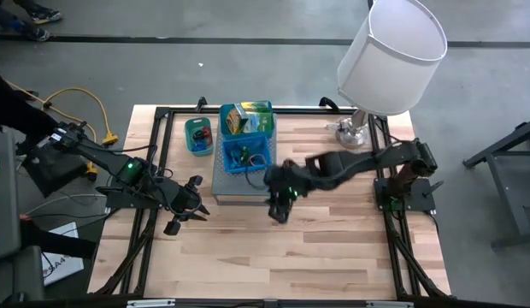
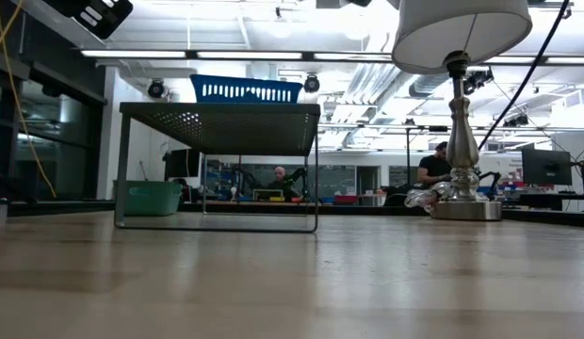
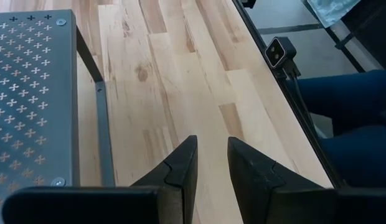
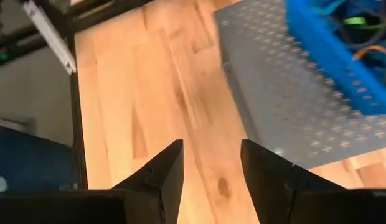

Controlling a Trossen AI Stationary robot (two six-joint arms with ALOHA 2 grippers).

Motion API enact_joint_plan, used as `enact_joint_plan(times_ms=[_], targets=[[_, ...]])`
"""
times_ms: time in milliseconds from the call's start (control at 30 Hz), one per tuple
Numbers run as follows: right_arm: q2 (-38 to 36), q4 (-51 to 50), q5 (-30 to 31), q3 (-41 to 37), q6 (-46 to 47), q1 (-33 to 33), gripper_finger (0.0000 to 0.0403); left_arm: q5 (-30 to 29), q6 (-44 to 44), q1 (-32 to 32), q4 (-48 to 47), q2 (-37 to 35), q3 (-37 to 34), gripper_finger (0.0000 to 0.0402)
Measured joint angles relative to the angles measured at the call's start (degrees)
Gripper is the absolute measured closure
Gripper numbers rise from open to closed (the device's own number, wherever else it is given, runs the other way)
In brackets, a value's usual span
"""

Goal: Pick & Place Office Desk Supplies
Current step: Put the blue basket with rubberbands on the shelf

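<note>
Nothing is being carried: left gripper [image 3: 211, 163] and right gripper [image 4: 211, 165] are being held with jaws parted, empty, over bare tabletop [image 1: 333, 248]. Supplies are sitting in the blue basket [image 1: 245, 147]; the right gripper is already moving to pick from it.

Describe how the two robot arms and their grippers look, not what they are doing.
Both arms are dark, near-black jointed links, each showing a small green light on its forearm in the high view. The left gripper and the right gripper each end in two matte black, wedge-shaped fingers tapering to points, mounted on a dark crossbar. No markings show on them.
</note>
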Motion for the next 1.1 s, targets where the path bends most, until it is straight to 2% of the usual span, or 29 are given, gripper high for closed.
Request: enact_joint_plan(times_ms=[233, 333, 567, 700, 867, 1100], targets=[[0.15, -0.10, 11.99, -0.04, -5.10, 7.24, 0.0255, 0.00, 0.00, 0.01, 0.01, 0.00, 0.00, 0.0319], [0.15, -0.09, 14.53, -0.07, -8.42, 8.33, 0.0255, 0.00, 0.00, 0.01, -0.01, 0.00, 0.00, 0.0319], [0.88, -0.11, 15.13, -0.02, -14.08, 6.00, 0.0255, 0.00, 0.01, 0.00, -0.01, -0.01, 0.00, 0.0319], [2.12, -0.74, 15.47, -0.22, -20.95, 3.54, 0.0255, 0.00, 0.00, 0.00, 0.00, -0.01, 0.00, 0.0319], [4.30, 2.07, 15.51, -0.22, -30.08, -0.37, 0.0255, 0.00, 0.00, -0.01, 0.01, -0.02, 0.00, 0.0319], [5.96, 12.26, 13.68, 0.11, -42.99, -5.36, 0.0255, 0.00, 0.00, 0.01, 0.08, 0.00, 0.00, 0.0319]])
